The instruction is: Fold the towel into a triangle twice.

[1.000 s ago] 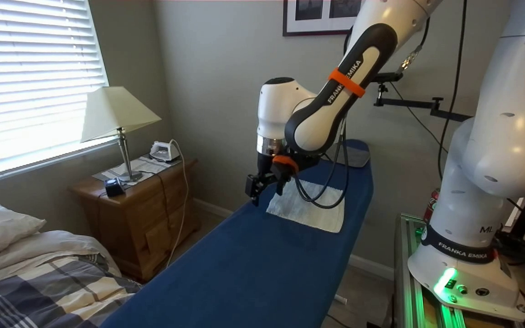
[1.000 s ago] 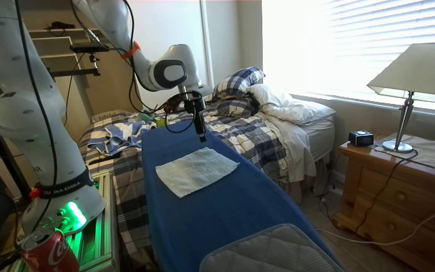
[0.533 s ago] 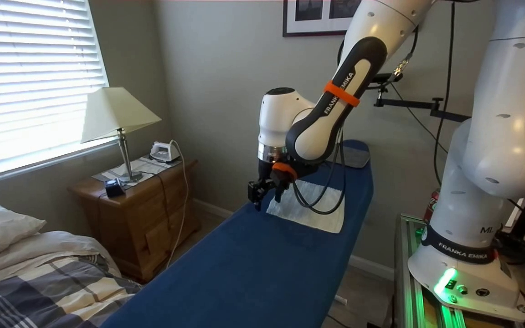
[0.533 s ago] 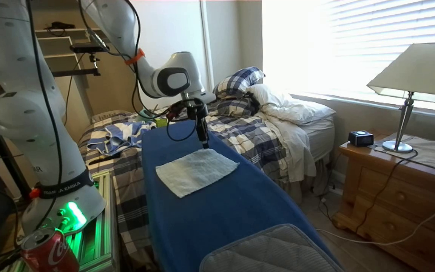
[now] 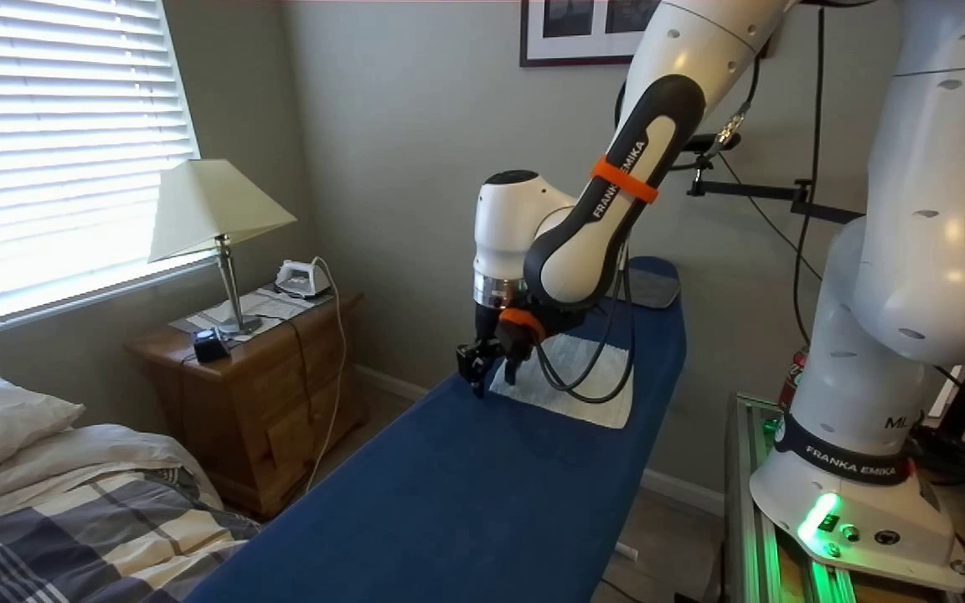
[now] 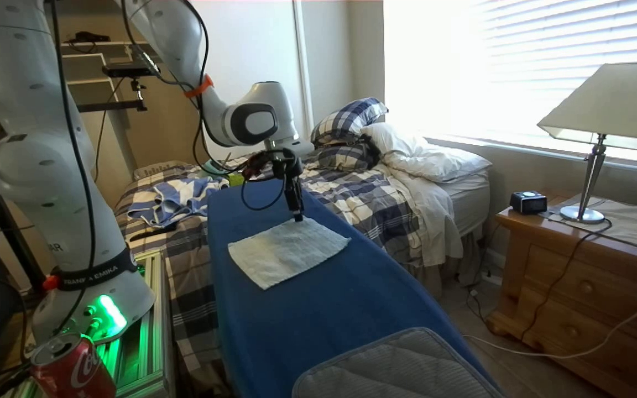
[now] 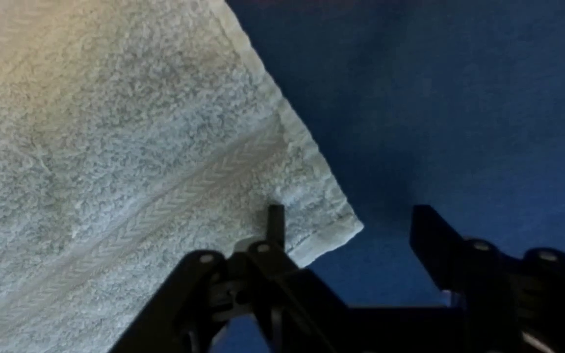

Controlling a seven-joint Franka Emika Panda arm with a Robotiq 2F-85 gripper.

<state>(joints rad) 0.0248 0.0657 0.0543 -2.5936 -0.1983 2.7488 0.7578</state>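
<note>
The pincer (image 5: 494, 385) has come lower, in an exterior view. In an exterior view, the towel (image 6: 289, 252) lies on the ironing board (image 6: 346, 309). In the wrist view, its corner (image 7: 334, 233) shows between widely spread, empty fingers (image 7: 434, 245); closing too high could miss it.

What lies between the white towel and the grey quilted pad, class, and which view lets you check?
Just a stretch of the blue board lies between the towel and the grey quilted pad; this shows in an exterior view.
</note>
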